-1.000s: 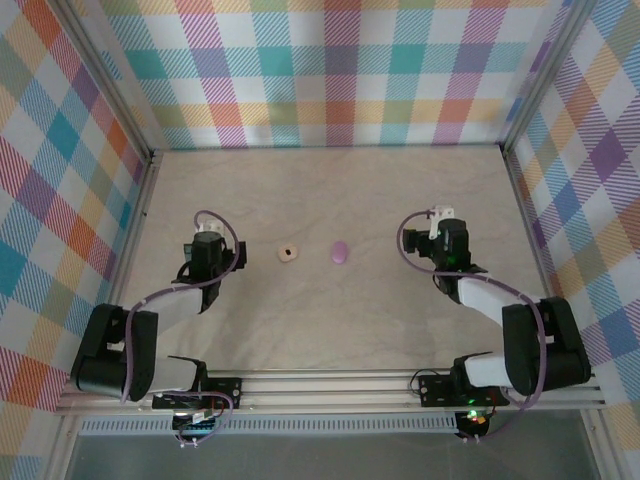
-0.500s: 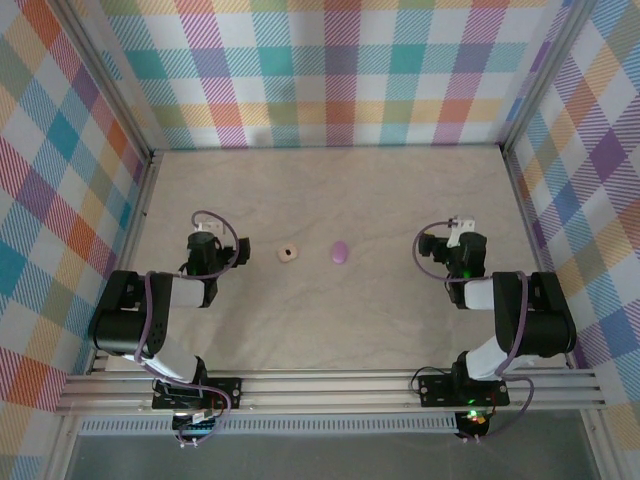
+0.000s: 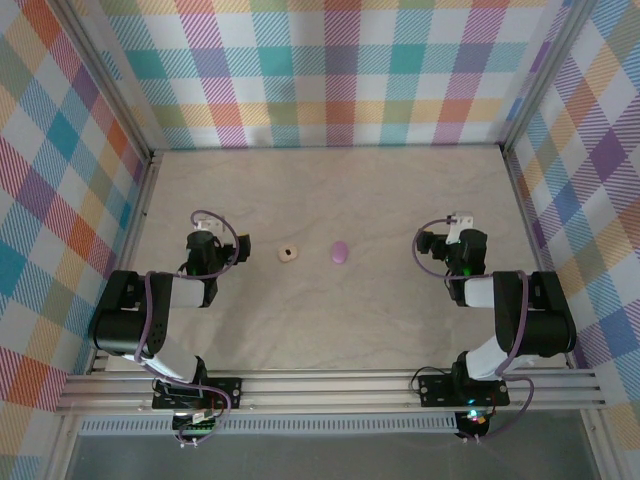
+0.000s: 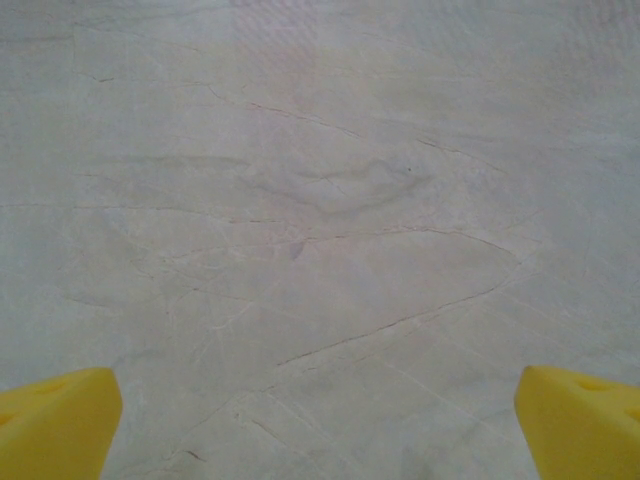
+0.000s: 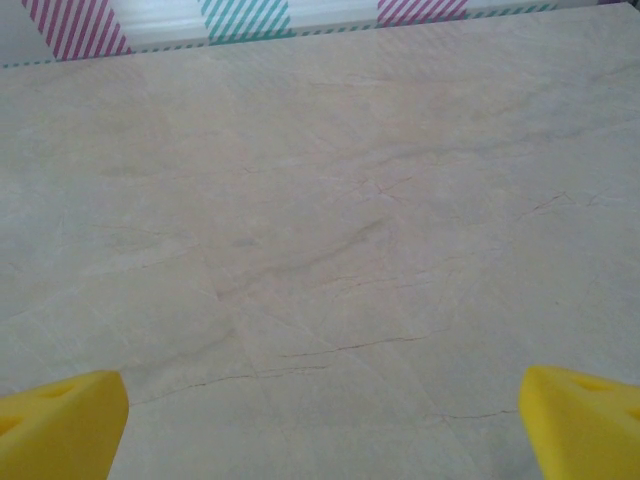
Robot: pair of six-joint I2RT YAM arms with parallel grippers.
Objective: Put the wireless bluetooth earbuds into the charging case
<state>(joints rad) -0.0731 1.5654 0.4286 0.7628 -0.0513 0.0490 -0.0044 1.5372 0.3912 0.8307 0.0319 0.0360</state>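
My left gripper (image 4: 320, 432): yellow fingertips (image 4: 55, 422) spread wide, holding nothing, just table (image 4: 320, 200) between them. My right gripper (image 5: 320, 428): fingertips (image 5: 580, 425) equally wide, nothing gripped, table under them, striped wall (image 5: 70, 25) beyond. From above, small cream case (image 3: 288, 254) lies right of my left fingers; purple case (image 3: 340, 252) near it, well left of my right fingers. Cannot make out the earbuds, too small

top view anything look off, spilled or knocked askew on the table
Nothing stands out: the cream case and purple case sit apart, side by side on the table, nothing spilled or damaged. The cream one shows a dark spot on top, too small to read.
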